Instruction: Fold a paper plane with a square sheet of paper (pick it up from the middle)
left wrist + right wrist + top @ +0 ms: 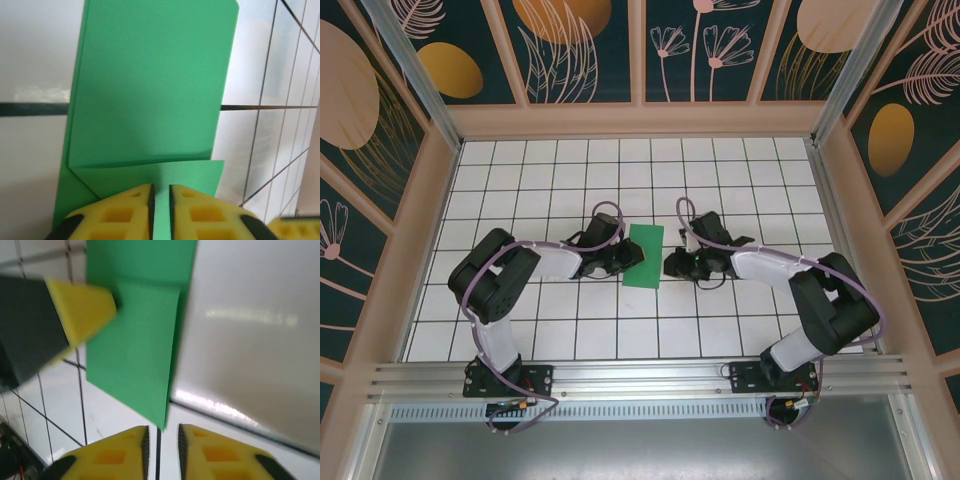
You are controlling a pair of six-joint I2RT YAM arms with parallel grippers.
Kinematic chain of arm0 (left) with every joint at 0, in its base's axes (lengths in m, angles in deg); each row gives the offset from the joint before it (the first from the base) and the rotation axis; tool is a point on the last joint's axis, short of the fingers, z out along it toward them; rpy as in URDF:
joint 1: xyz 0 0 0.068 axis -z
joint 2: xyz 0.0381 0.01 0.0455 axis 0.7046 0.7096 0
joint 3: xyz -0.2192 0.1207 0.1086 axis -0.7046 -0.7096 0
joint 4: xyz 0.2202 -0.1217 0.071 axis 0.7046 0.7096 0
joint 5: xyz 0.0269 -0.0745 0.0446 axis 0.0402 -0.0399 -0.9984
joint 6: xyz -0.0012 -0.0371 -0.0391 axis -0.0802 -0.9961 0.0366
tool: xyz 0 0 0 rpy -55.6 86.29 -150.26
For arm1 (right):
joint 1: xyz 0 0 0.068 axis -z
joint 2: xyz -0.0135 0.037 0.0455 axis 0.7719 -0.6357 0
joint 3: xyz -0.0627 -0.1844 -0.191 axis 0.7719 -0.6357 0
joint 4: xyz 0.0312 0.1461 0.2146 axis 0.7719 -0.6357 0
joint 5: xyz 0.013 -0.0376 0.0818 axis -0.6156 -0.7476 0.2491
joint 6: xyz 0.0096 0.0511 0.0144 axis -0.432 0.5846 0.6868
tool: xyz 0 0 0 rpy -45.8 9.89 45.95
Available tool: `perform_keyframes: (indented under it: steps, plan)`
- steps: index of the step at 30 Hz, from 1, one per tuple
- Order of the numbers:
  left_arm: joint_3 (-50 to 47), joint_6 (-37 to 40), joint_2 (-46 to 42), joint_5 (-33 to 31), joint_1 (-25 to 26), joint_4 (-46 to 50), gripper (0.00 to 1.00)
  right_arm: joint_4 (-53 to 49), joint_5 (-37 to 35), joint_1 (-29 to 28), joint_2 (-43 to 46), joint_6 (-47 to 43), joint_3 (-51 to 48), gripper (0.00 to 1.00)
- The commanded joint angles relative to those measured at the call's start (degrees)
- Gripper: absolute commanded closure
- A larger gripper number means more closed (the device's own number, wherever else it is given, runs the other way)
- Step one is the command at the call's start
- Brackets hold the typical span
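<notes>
1. I judge this to be an early fold. The square sheet of paper [643, 256] lies doubled into a narrow rectangle on the table [550, 180] between my two arms, with no nose formed yet.
2. The next move calls for lifting one corner and turning it inward without letting the sheet slide.
3. Left gripper [161, 210]: the jaws stand a narrow slit apart. The sheet's middle shows in the gap, apparently unpinched.
4. Right gripper [161, 440]: the same narrow slit, empty, with the sheet's corner just ahead of it.

Nothing here can be read: no words, labels, brand names or numbers. The green sheet of paper [644, 256] is plain. The table [570, 180] around it carries only a grid of black lines, and the wall panels [580, 50] beyond it show painted flowers and leaves, no lettering.
</notes>
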Motion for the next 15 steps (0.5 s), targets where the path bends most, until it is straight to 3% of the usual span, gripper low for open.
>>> perform_keyframes:
  steps: [1, 6, 15]
  plan:
    - [1.6, 0.6, -5.2, 1.2, 0.0, 0.7, 0.72, 4.3, -1.1, 2.3, -2.3, 0.9, 3.5, 0.69]
    - [-1.4, -1.2, -9.7, -2.2, 0.0, 1.0, 0.60, 4.9, 0.9, 2.9, -10.6, -2.1, 9.6, 0.65]
    - [-7.5, -4.1, -10.7, -3.5, 0.0, -2.7, 0.59, 4.0, 6.2, 3.0, -17.8, -5.6, 14.4, 0.66]
